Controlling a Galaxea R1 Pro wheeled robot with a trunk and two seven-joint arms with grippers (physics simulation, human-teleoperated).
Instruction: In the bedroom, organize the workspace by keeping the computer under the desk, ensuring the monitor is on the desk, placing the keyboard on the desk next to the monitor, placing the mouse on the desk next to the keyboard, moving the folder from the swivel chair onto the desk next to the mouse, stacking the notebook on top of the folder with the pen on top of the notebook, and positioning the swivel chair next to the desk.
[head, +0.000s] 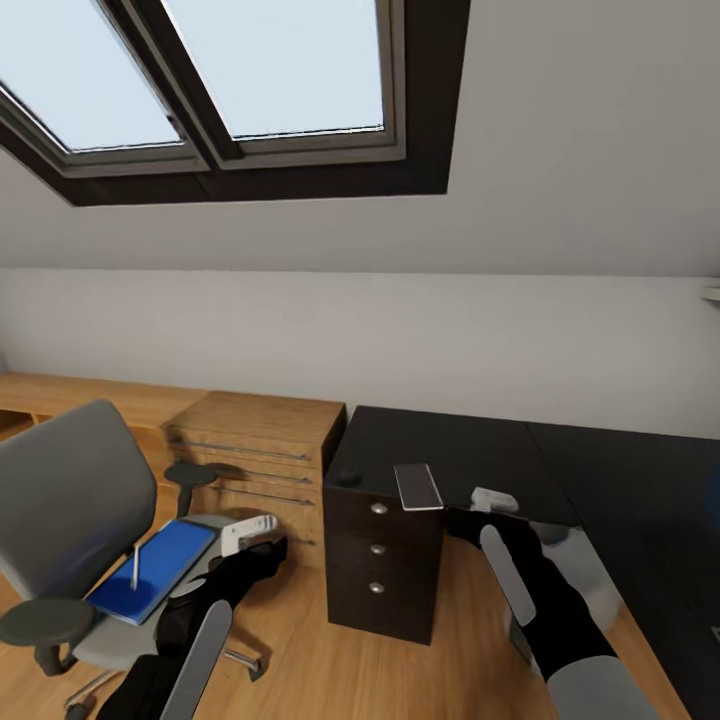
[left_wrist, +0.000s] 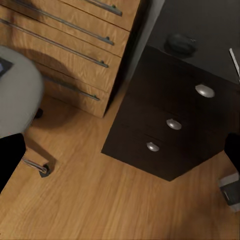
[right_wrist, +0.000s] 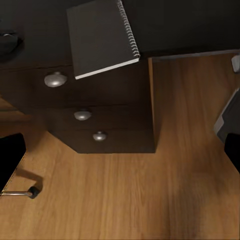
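Right gripper (head: 494, 499) reaches over the desk (head: 480, 455) at centre frame beside the notebook (head: 417, 486); its jaws' state is unclear

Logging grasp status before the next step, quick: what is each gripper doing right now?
Left gripper: near the blue folder, jaws' state cannot be told.
Right gripper: over the desk, cannot be told.

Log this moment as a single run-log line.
folder on swivel chair | pen on folder | notebook on desk edge
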